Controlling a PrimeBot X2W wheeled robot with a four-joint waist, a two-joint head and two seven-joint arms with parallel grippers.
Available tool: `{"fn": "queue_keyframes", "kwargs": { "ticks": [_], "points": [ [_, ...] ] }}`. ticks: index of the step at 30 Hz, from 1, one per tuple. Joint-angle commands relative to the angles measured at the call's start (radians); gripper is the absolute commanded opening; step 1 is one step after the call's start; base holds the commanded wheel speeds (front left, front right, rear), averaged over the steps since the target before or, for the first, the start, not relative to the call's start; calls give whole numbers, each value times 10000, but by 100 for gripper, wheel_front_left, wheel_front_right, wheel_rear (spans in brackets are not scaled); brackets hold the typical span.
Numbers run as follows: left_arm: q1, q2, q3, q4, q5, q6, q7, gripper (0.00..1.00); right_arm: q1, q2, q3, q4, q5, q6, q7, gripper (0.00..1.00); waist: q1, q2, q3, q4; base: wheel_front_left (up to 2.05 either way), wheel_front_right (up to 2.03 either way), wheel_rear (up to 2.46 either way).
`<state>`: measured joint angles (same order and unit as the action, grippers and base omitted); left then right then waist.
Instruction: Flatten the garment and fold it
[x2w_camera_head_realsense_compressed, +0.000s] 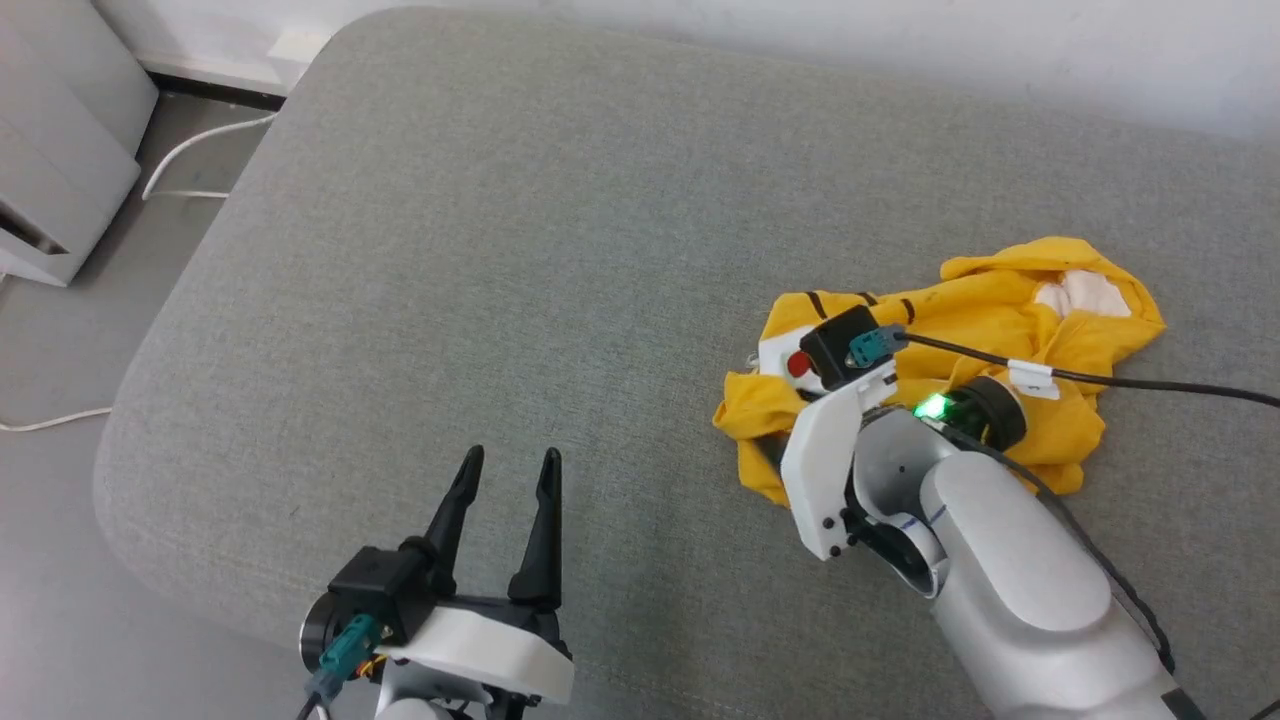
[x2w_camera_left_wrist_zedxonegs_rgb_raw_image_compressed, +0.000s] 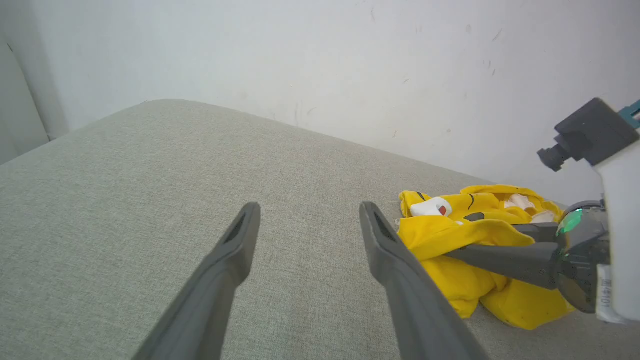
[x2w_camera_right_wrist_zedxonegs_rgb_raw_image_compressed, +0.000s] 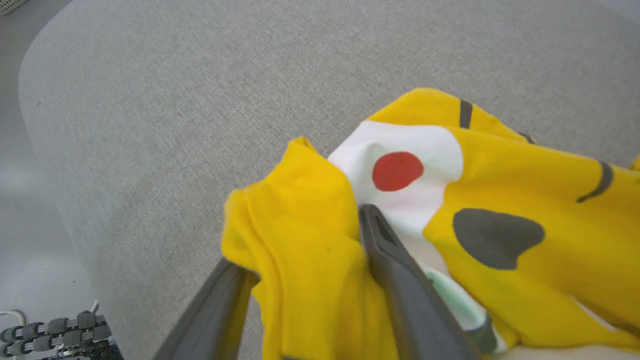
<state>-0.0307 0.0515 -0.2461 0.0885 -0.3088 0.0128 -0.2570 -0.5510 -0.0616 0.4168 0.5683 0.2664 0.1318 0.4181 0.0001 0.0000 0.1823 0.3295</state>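
Spread left end effector (x2w_camera_head_realsense_compressed: 511, 455) hovers above cushion (x2w_camera_head_realsense_compressed: 500, 250); right end effector (x2w_camera_right_wrist_zedxonegs_rgb_raw_image_compressed: 300, 240), likewise spread, straddles garment (x2w_camera_right_wrist_zedxonegs_rgb_raw_image_compressed: 540, 165) fold.

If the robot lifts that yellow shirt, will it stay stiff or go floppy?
Probably floppy: the yellow shirt lies crumpled in soft folds. It likely weighs little, being thin cloth. It probably won't slide on the woven grey cushion.

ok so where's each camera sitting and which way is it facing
head: up top, looking down at grey cushion, yellow T-shirt; shows left gripper, right forearm.
left wrist: low over cushion, facing the wall; its fingers, right gripper beyond.
right wrist: just above the T-shirt, looking down; its fingers straddle a fold.
shared: all three see the T-shirt.
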Motion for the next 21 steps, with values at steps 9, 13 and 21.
{"fn": "queue_keyframes", "kwargs": {
  "ticks": [9,13,21],
  "points": [
    [152,-13,382,-84,170,108,-48,100,-596,-230,-407,-1089,892,-11,-561,100,-1,0,-340,-660,0,0,0],
    [262,-13,544,-189,301,73,-48,100,-78,-656,-1649,-2375,818,-11,-516,100,-1,0,-429,-1071,0,0,0],
    [356,-13,837,-481,466,-15,-48,100,2550,-339,-4914,-5508,-646,-11,-1264,100,-1,0,-355,-1770,0,0,0]
  ]
}}
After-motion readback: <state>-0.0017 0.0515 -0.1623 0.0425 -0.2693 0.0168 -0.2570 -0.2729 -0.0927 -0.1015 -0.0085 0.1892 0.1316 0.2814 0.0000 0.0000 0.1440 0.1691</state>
